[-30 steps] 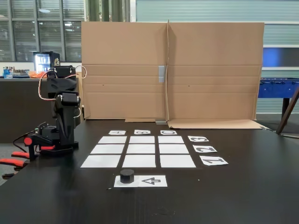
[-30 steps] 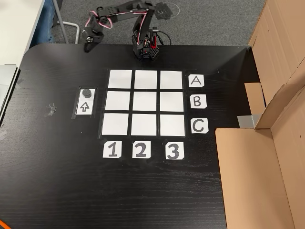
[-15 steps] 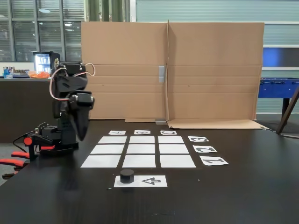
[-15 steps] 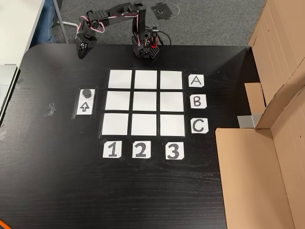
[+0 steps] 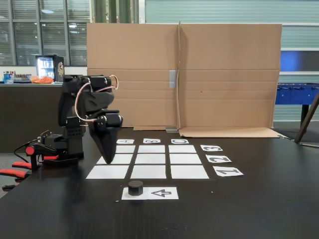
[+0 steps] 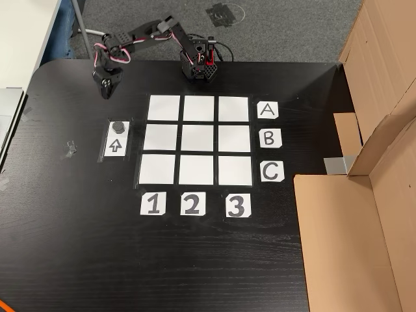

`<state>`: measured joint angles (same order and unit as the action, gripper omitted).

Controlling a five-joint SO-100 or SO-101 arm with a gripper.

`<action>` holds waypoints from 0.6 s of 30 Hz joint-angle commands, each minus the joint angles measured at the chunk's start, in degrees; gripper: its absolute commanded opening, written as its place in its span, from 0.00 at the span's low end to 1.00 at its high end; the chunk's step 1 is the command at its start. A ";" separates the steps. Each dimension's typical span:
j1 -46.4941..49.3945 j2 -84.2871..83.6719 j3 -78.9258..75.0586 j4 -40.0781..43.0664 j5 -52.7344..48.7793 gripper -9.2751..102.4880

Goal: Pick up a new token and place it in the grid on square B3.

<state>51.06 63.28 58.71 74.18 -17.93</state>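
A: Count? 
B: One matte black puck token (image 6: 117, 126) sitting on the arrow sheet (image 6: 116, 145), beside nine white grid (image 6: 197, 140) rectangles.
A: Black two-finger gripper (image 6: 104, 95)?
B: Hanging near the grid; it's shut.

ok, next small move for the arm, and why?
Probably swing on toward the token and lower over it. The gripper hangs above bare table, short of the arrow sheet where the token sits, and the grid holds nothing.
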 commanded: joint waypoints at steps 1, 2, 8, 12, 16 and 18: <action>-1.14 -2.99 -7.91 1.76 0.62 0.07; -1.41 -4.04 -9.67 2.55 0.62 0.07; -4.39 -5.54 -11.43 4.22 -0.44 0.18; -7.12 -6.94 -11.43 6.94 -2.29 0.25; -9.76 -9.14 -11.43 10.63 -3.60 0.30; -10.63 -10.11 -11.43 12.57 -3.96 0.36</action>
<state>41.75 53.09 49.48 85.08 -21.01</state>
